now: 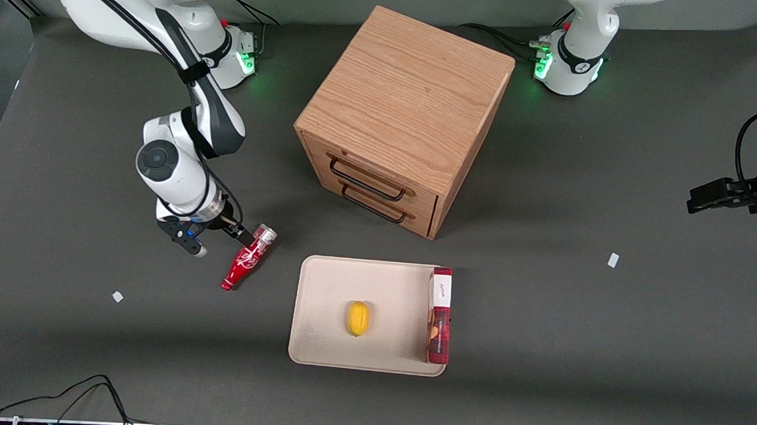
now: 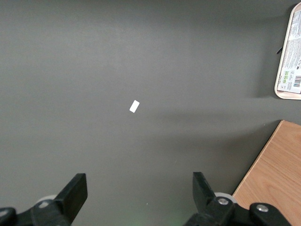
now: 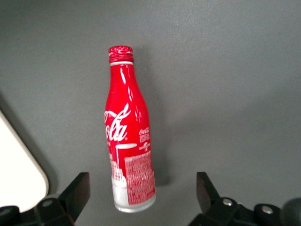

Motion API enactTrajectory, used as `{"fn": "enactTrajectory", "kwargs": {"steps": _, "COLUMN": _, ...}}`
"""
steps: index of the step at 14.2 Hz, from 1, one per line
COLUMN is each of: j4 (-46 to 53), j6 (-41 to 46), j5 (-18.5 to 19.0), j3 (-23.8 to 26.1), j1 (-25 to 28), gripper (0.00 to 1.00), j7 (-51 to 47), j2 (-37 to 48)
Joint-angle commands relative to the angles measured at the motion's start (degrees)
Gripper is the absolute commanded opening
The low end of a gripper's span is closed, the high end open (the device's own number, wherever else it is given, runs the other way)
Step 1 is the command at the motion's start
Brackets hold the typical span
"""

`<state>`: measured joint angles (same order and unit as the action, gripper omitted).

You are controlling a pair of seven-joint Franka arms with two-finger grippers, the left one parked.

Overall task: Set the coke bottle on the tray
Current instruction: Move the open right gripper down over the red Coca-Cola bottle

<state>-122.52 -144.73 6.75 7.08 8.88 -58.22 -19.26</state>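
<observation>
The coke bottle (image 1: 249, 258) lies on its side on the dark table, beside the tray (image 1: 322, 338), toward the working arm's end. Its red neck points toward the front camera and its silvery end toward my right gripper (image 1: 221, 241). In the right wrist view the bottle (image 3: 127, 136) lies lengthwise, with its silvery base between the spread fingers (image 3: 77, 190). The gripper (image 3: 141, 188) is open, and neither finger touches the bottle. A rounded corner of the cream tray (image 3: 19, 174) shows beside it.
On the tray lie a yellow lemon (image 1: 358, 318) and a long red box with a white end (image 1: 440, 317). A wooden drawer cabinet (image 1: 402, 111) stands farther from the front camera than the tray. Small white scraps (image 1: 117, 296) (image 1: 613, 260) lie on the table.
</observation>
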Motion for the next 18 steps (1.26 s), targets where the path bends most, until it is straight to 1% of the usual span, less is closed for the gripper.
{"fn": "enactTrajectory", "kwargs": {"steps": 1, "j4": 0.4, "j6": -4.1, "j5": 4.5, "j3": -0.2, "j1": 0.7, "gripper": 1.0, "j7": -5.8, "j2": -3.4}}
{"fn": "enactTrajectory", "kwargs": {"steps": 5, "j4": 1.4, "j6": -8.1, "j5": 5.1, "j3": -0.2, "j1": 0.8, "gripper": 1.0, "j7": -7.4, "j2": -7.3}}
{"fn": "enactTrajectory", "kwargs": {"steps": 10, "j4": 4.3, "j6": -8.2, "j5": 5.4, "j3": -0.3, "j1": 0.9, "gripper": 1.0, "j7": -8.8, "j2": -10.4}}
{"fn": "enactTrajectory", "kwargs": {"steps": 18, "j4": 5.5, "j6": -8.2, "j5": 6.3, "j3": -0.4, "j1": 1.1, "gripper": 1.0, "j7": -9.5, "j2": -11.9}}
